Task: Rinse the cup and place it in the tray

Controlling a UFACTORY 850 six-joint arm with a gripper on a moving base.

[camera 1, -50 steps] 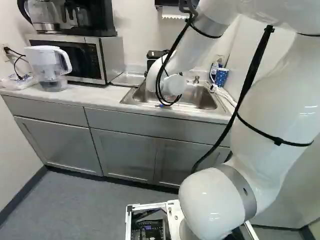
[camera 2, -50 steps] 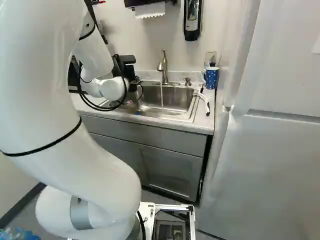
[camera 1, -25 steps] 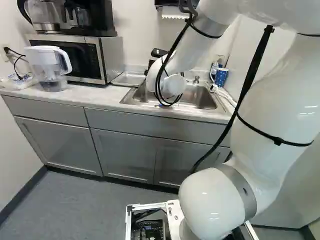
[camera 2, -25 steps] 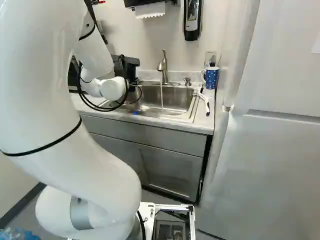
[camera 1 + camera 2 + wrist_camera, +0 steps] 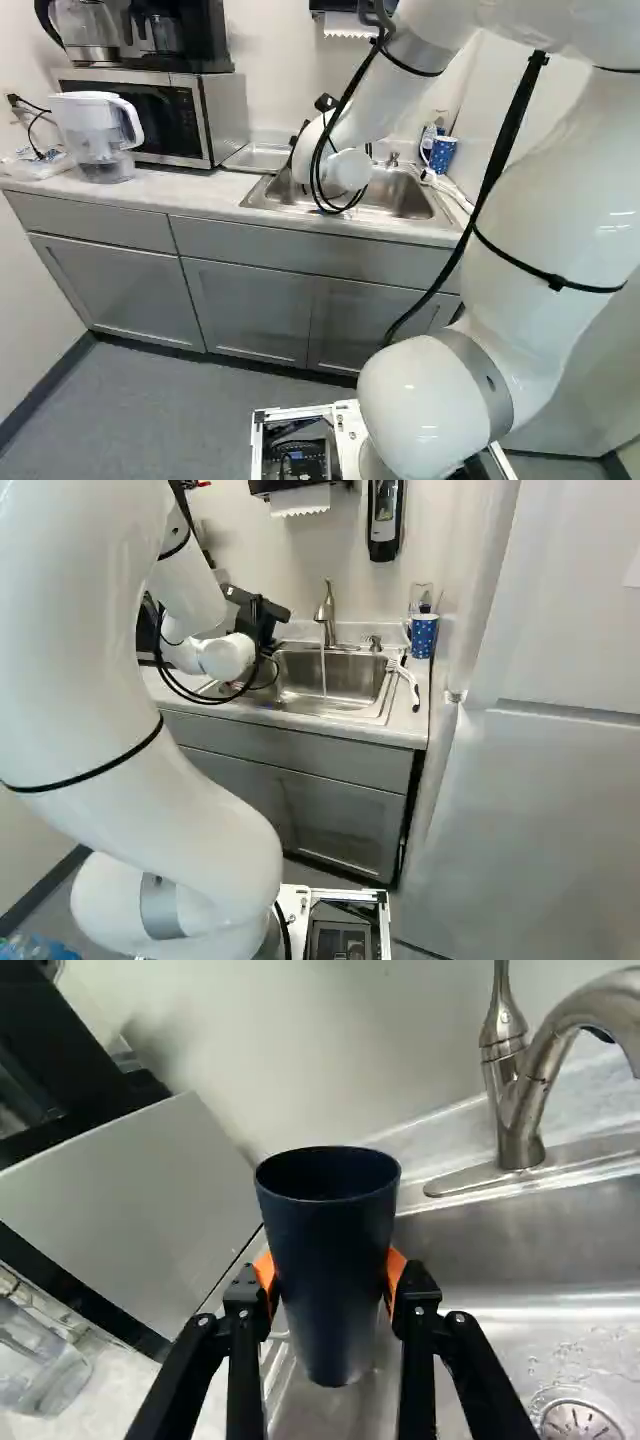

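Wrist view: dark blue cup (image 5: 330,1250) clamped between both orange pads (image 5: 396,1268), mouth up, over the sink (image 5: 500,1250) near its microwave-side end. Faucet (image 5: 530,1090) is off to one side of the cup, apart from it; microwave (image 5: 150,1210) on the other. Right base view: gripper (image 5: 262,618) partly hidden behind cables, water stream (image 5: 323,672) running from the faucet into the basin, clear of the arm. Blue dotted mug (image 5: 423,636) by the sink. Left base view: shallow metal tray (image 5: 258,158) on the counter (image 5: 190,190) between microwave and sink.
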